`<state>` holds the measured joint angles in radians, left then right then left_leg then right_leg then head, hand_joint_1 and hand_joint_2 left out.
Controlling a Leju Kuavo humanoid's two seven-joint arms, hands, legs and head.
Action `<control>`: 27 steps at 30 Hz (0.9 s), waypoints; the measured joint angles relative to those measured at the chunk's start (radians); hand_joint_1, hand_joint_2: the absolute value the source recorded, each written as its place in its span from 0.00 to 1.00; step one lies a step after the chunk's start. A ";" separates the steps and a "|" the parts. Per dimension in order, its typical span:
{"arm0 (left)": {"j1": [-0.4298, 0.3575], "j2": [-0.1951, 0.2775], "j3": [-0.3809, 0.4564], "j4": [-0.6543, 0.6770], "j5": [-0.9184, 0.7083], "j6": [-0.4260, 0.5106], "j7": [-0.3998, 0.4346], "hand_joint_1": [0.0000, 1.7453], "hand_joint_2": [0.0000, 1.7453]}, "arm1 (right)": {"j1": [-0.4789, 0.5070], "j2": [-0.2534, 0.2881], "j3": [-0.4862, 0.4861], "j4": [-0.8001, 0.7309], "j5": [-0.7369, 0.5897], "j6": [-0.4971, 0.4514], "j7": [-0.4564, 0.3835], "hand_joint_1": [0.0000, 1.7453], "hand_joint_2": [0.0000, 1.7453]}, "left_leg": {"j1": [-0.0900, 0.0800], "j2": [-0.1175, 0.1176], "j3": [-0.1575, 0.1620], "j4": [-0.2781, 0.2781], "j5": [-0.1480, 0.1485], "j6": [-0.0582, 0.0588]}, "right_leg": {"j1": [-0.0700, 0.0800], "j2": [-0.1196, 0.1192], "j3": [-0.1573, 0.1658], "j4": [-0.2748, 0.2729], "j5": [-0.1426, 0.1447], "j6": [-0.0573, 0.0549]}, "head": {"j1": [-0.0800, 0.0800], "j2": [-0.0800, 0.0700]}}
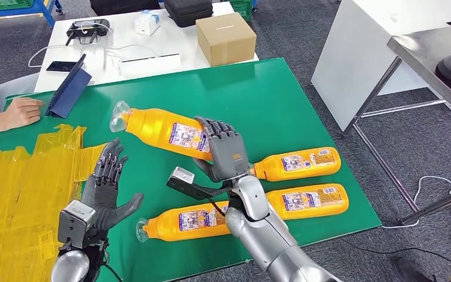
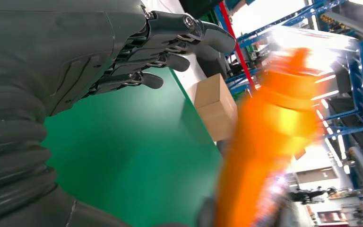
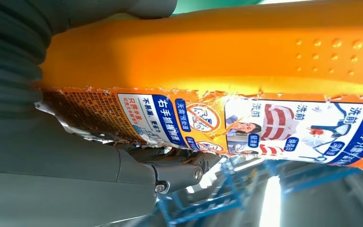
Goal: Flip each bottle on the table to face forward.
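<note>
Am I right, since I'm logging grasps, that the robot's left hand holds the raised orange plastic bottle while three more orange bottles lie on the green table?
Not quite: the right hand holds the raised orange plastic bottle, as the head view shows. The left hand is open and holds nothing. The three other orange bottles do lie on the green table.

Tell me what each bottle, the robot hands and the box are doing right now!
Held orange plastic bottle with clear cap: gripped by the right robot hand, lifted off the green table, tilted.
Three other orange plastic bottles: lying flat on the table.
Left robot hand: empty, fingers apart.
Brown cardboard box: closed.
</note>
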<state>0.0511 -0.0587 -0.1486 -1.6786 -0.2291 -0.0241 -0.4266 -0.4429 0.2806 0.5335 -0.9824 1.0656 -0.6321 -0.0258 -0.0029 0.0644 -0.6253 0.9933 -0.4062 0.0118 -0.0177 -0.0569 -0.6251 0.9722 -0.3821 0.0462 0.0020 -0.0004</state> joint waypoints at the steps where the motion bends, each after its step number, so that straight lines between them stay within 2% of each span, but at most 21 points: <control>1: 0.000 -0.003 -0.005 -0.002 -0.014 0.006 0.006 0.00 1.00 | 0.023 -0.008 -0.013 -0.042 -0.023 0.000 -0.012 1.00 1.00 | 0.000 0.000 0.000 0.000 0.000 0.000 | 0.000 0.000 0.000 0.000 0.000 0.000 | 0.000 0.000; 6: -0.005 -0.014 -0.066 -0.005 -0.049 0.061 0.041 0.00 1.00 | 0.142 -0.063 -0.074 -0.229 -0.140 0.003 -0.083 1.00 1.00 | -0.002 0.000 -0.001 0.000 -0.001 0.001 | -0.001 0.000 0.000 0.000 0.000 0.000 | 0.000 0.000; 10: -0.007 -0.014 -0.113 -0.009 -0.054 0.092 0.054 0.00 1.00 | 0.213 -0.093 -0.107 -0.320 -0.186 0.007 -0.119 1.00 1.00 | -0.003 0.000 -0.001 0.000 -0.002 0.001 | -0.002 0.000 0.000 0.000 0.000 0.000 | 0.000 0.000; 19: -0.007 -0.013 -0.158 -0.018 -0.054 0.107 0.058 0.00 1.00 | 0.267 -0.119 -0.133 -0.399 -0.208 0.019 -0.137 0.99 1.00 | -0.002 0.000 -0.001 0.000 -0.001 0.001 | -0.002 0.000 0.000 0.000 0.000 0.000 | 0.000 0.000; 21: -0.008 -0.012 -0.163 -0.018 -0.046 0.108 0.059 0.00 1.00 | 0.269 -0.121 -0.133 -0.404 -0.250 0.052 -0.155 0.99 1.00 | -0.002 0.000 -0.001 0.000 -0.001 0.001 | -0.002 0.000 0.000 0.000 0.000 0.000 | 0.000 0.000; 25: -0.026 -0.006 -0.189 -0.017 0.025 0.066 0.064 0.00 1.00 | 0.271 -0.121 -0.120 -0.403 -0.444 0.219 -0.236 0.98 1.00 | -0.002 0.000 -0.001 0.000 -0.001 0.001 | -0.002 0.000 0.000 0.000 0.000 0.001 | 0.000 0.000; 27: -0.046 -0.003 -0.207 -0.016 0.058 0.039 0.065 0.00 1.00 | 0.270 -0.120 -0.103 -0.396 -0.498 0.272 -0.269 0.97 1.00 | -0.002 0.000 -0.001 0.000 -0.001 0.001 | -0.002 0.000 0.000 0.000 0.000 0.001 | 0.000 0.000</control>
<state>0.0047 -0.0614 -0.3554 -1.6944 -0.1708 0.0145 -0.3618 -0.1726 0.1604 0.4305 -1.3784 0.5680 -0.3596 -0.2943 -0.0054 0.0643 -0.6263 0.9931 -0.4074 0.0131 -0.0200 -0.0570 -0.6254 0.9719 -0.3819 0.0467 0.0019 -0.0004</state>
